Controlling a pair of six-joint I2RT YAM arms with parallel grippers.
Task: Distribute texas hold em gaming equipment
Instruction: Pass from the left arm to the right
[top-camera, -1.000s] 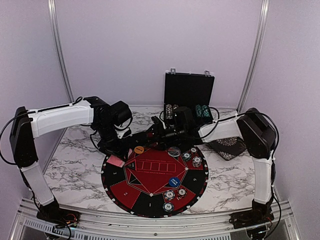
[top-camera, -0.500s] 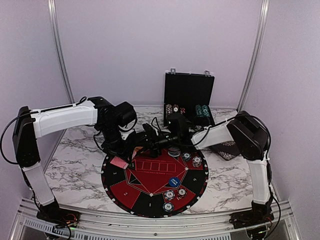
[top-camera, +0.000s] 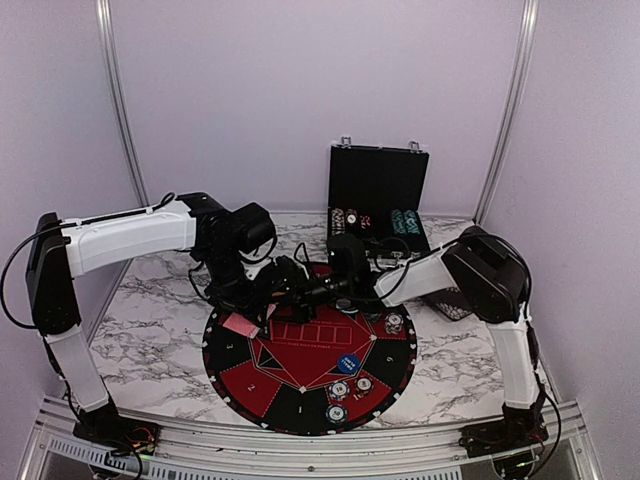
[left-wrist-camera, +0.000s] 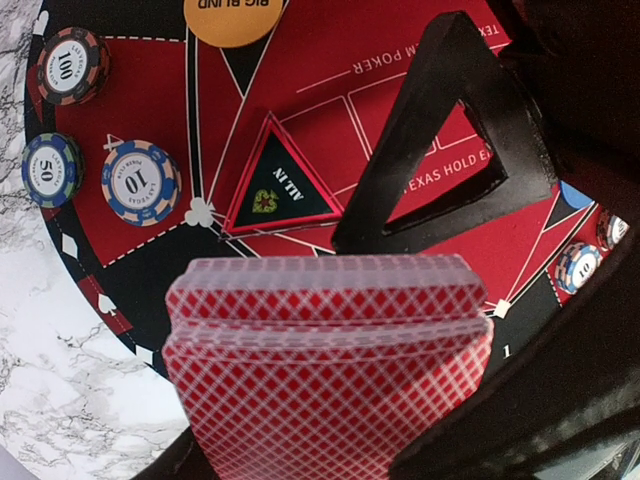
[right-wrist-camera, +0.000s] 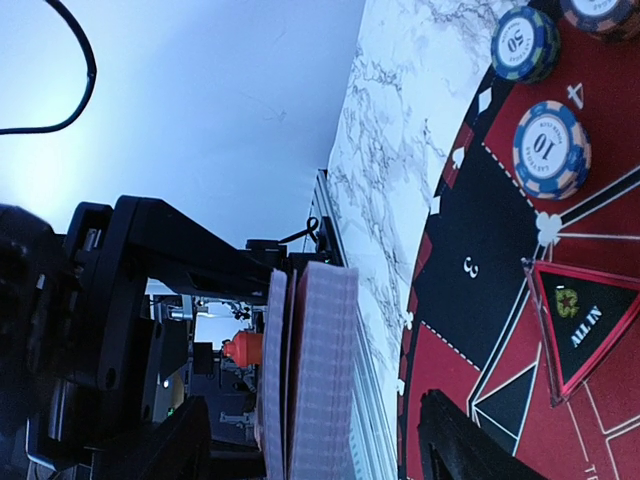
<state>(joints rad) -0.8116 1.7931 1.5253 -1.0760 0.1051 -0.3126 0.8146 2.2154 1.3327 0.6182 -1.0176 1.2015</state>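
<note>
White marble-patterned tabletop (top-camera: 150, 330), round red-and-black felt mat (top-camera: 310, 375) on it. Stack of red-backed playing cards (left-wrist-camera: 330, 370) clamped in left gripper (top-camera: 242, 308) over mat's rim. Light, slick, liable to fan. Right gripper (right-wrist-camera: 320, 445) parted, near stack. Advisable hold: top card, by opposite edges.

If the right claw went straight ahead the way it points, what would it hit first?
Probably the deck of red-backed cards in the left claw, straight ahead of the right claw; depth is unclear.

Pale lilac walls (top-camera: 300, 90) enclose a marble table (top-camera: 150, 340).
</note>
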